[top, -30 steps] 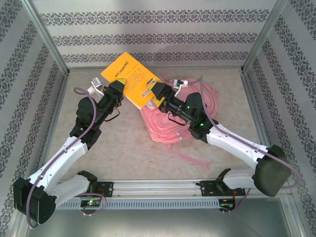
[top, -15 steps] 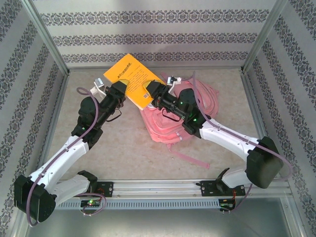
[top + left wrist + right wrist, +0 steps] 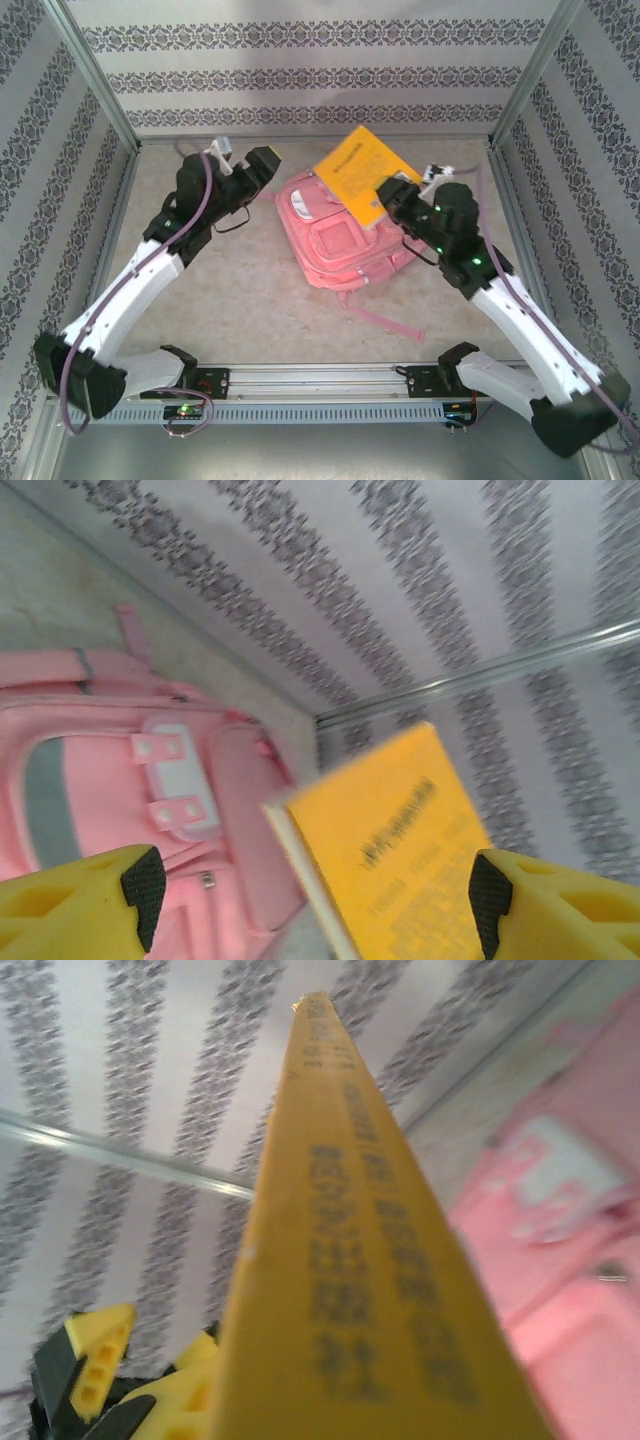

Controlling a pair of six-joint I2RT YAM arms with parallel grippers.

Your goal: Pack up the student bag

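The pink student bag (image 3: 335, 240) lies flat mid-table, front pockets and white patch up; it also sits at the left of the left wrist view (image 3: 90, 780). A yellow book (image 3: 358, 170) is tilted in the air over the bag's far right corner, with my right gripper (image 3: 388, 198) shut on its near edge. In the right wrist view the book's spine (image 3: 350, 1260) runs up the middle, with the bag (image 3: 580, 1260) to its right. My left gripper (image 3: 268, 165) hangs open just left of the bag's top. Nothing lies between its black pads (image 3: 143, 882), and the book (image 3: 400, 850) floats beyond them.
Patterned walls with metal corner posts (image 3: 100, 85) enclose the table on three sides. A loose pink strap (image 3: 385, 322) trails from the bag toward the near rail (image 3: 320, 375). Bare tabletop lies at the front left (image 3: 240, 310).
My left gripper has let go of the book. My right gripper has shut on the book and carried it right, uncovering the bag.
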